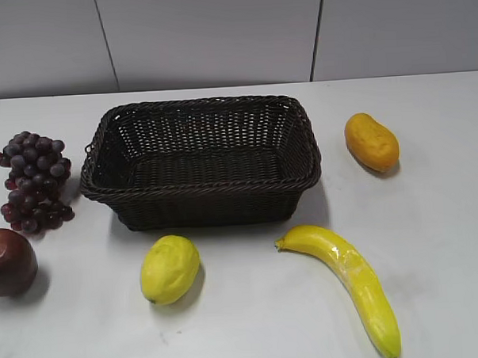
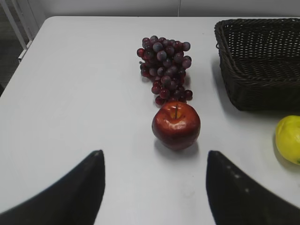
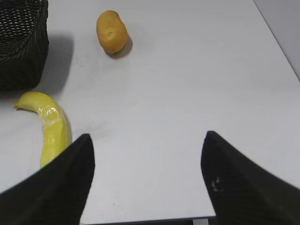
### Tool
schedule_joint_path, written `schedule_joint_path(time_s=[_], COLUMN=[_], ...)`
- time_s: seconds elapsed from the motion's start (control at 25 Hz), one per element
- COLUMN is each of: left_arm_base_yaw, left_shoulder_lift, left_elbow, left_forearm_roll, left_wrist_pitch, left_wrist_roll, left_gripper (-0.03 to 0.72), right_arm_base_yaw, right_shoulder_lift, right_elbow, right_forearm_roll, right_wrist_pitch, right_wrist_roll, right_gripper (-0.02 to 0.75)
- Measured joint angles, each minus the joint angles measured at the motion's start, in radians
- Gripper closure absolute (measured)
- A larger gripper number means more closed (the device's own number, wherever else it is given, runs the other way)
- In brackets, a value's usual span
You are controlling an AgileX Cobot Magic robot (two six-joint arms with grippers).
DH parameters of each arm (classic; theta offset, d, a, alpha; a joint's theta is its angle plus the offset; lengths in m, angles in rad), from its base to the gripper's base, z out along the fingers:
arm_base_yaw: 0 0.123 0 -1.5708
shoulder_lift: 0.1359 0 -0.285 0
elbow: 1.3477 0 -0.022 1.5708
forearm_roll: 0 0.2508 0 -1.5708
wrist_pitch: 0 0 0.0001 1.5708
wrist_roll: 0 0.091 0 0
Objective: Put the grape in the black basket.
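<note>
The grape (image 1: 34, 181) is a dark purple-red bunch lying on the white table left of the black basket (image 1: 112, 188). It also shows in the left wrist view (image 2: 165, 68), beyond a red apple (image 2: 176, 125), with the black basket (image 2: 243, 89) at the right. My left gripper (image 2: 154, 157) is open and empty, above the table in front of the apple. My right gripper (image 3: 146, 138) is open and empty over bare table near the front edge. Neither gripper shows in the exterior view.
The red apple (image 1: 8, 262) lies at the front left. A lemon (image 1: 170, 268) lies in front of the basket. A banana (image 1: 350, 281) lies at the front right, and a yellow-orange fruit (image 1: 371, 141) lies right of the basket.
</note>
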Motion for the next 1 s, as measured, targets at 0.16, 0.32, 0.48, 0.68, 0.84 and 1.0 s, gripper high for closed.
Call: schedule_joint_path(time_s=[0.16, 0.32, 0.48, 0.68, 0.84, 1.0], left_arm_base_yaw=[0.000, 0.000, 0.000, 0.000, 0.000, 0.000], left_shoulder_lift=[0.000, 0.000, 0.000, 0.000, 0.006, 0.109], left_elbow=[0.000, 0.000, 0.000, 0.000, -0.003, -0.041], left_forearm_roll=[0.000, 0.000, 0.000, 0.005, 0.005, 0.004], left_wrist_pitch=[0.000, 0.000, 0.000, 0.000, -0.007, -0.090], left_wrist_roll=[0.000, 0.000, 0.000, 0.000, 0.000, 0.000], left_gripper=[0.060, 0.063, 0.066, 0.075, 0.085, 0.086], right_arm_base_yaw=[0.000, 0.000, 0.000, 0.000, 0.000, 0.000], right_shoulder_lift=[0.000, 0.000, 0.000, 0.000, 0.000, 0.000], right_elbow=[0.000, 0.000, 0.000, 0.000, 0.000, 0.000], right_forearm_roll=[0.000, 0.000, 0.000, 0.000, 0.000, 0.000], right_wrist_pitch=[0.000, 0.000, 0.000, 0.000, 0.000, 0.000], right_wrist_roll=[0.000, 0.000, 0.000, 0.000, 0.000, 0.000], right_gripper=[0.200, 0.200, 0.200, 0.200, 0.200, 0.200])
